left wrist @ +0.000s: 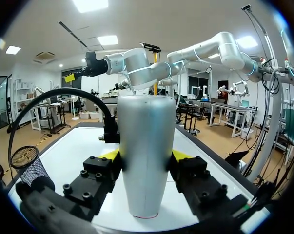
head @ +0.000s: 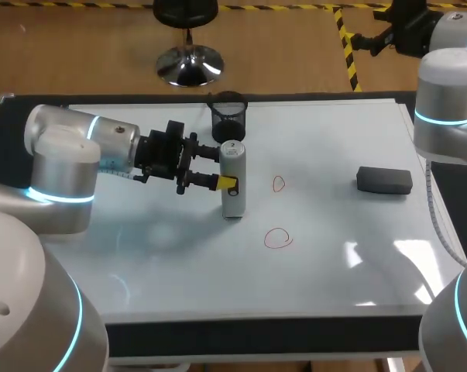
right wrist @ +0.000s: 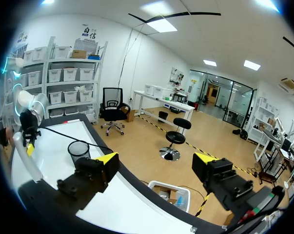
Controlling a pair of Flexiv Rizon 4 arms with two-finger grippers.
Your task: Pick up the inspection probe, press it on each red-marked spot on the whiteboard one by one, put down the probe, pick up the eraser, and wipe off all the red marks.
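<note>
inspection probe [head: 232,180]: your left gripper [left wrist: 146,155] clamps it upright near the whiteboard's [head: 334,263] far edge, left of the red marks [head: 278,239]; right gripper [right wrist: 156,160] gapes wide.

Mesh cup [head: 228,118]: black wire mesh, upright, open top, standing at the table's far edge, near its middle.
Table [head: 256,337]: dark top, showing as a band along the near edge.

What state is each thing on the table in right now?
Probe: upright on the whiteboard, gripped from both sides.
Left gripper: shut on the probe.
Right gripper: open, holding nothing.
Small red mark: unwiped.
Large red mark: unwiped.
Eraser: lying flat, untouched.
Mesh cup: upright.
</note>
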